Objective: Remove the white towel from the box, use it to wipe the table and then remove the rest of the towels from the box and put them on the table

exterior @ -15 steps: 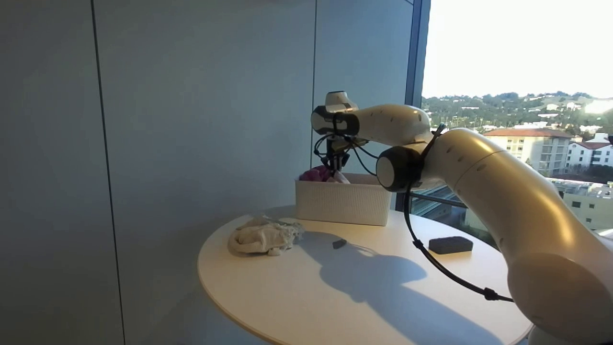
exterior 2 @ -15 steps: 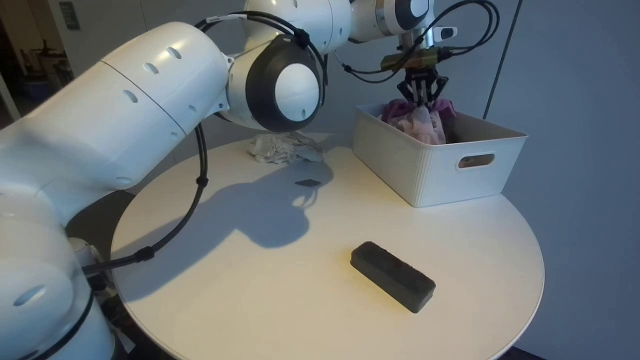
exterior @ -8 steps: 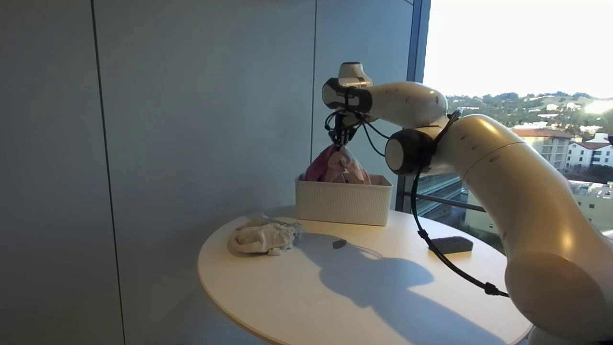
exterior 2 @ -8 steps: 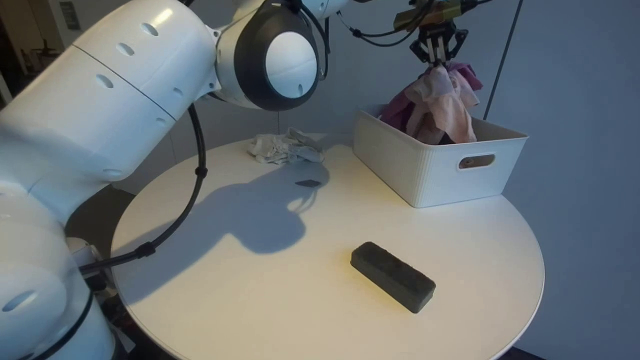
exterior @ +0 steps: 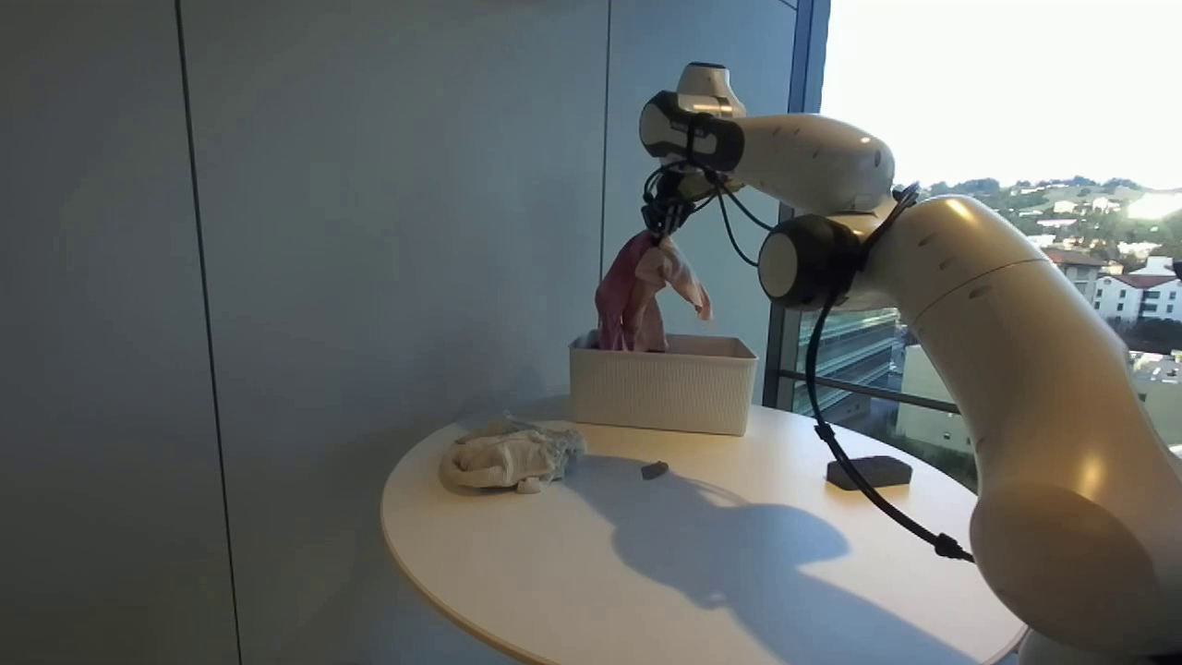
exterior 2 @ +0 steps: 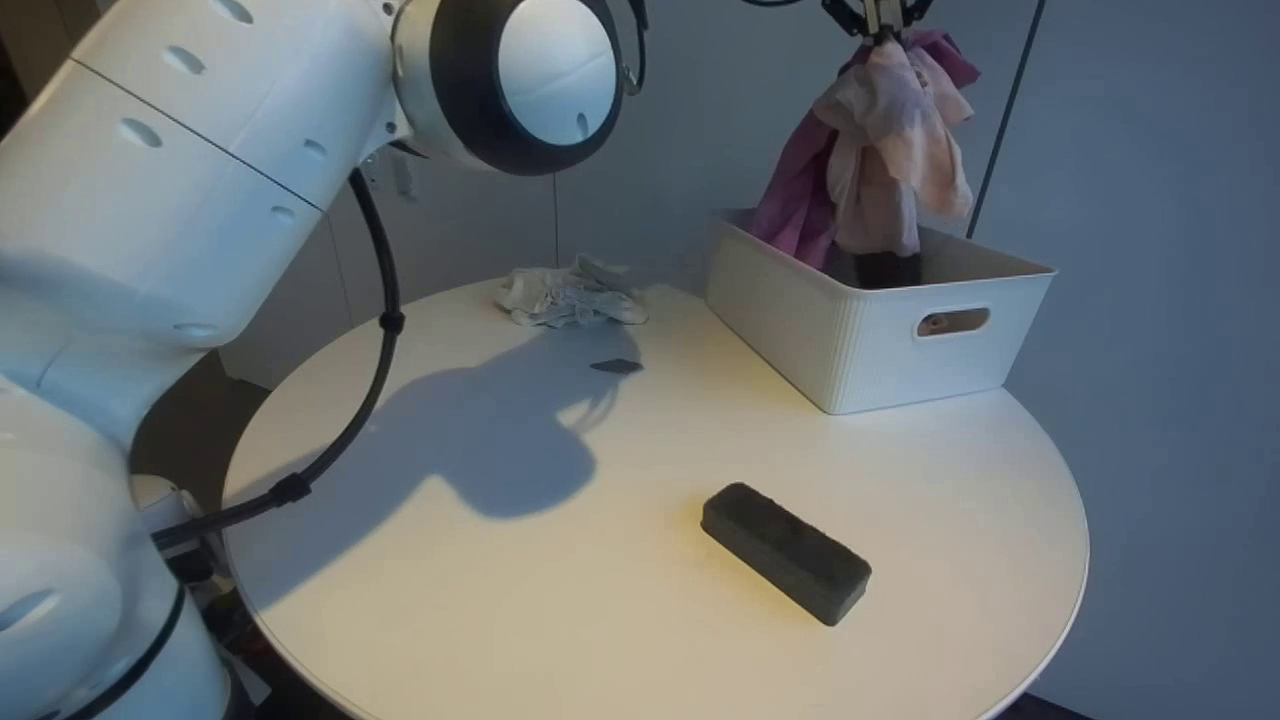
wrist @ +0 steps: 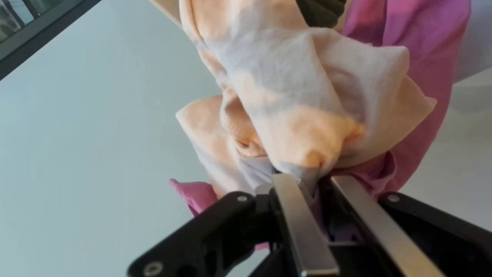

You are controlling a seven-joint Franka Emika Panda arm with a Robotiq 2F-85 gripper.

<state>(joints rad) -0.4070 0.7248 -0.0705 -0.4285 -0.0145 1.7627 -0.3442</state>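
Observation:
My gripper (exterior: 661,236) is above the box and shut on a pale pink towel (exterior 2: 885,150) and a purple towel (exterior 2: 798,195). Both towels hang from the fingers (wrist: 312,180) in the wrist view. The purple towel's lower end reaches inside the white ribbed box (exterior: 660,392), which also shows in an exterior view (exterior 2: 930,375). The pale pink towel hangs at the box opening. Something dark (exterior 2: 888,270) shows in the box beneath the towels; the rest of the inside is hidden. The crumpled white towel (exterior: 506,459) lies on the round white table (exterior 2: 560,620).
A black block (exterior 2: 785,555) lies on the table, in front of the box in an exterior view. A small dark flat piece (exterior: 655,470) lies between the white towel and the block. A grey wall (exterior: 397,231) stands behind the box, with a window beside it.
My gripper has risen from the box opening and pulled the pale pink and purple towels upward. They now hang stretched out. The white towel, box and block have not moved.

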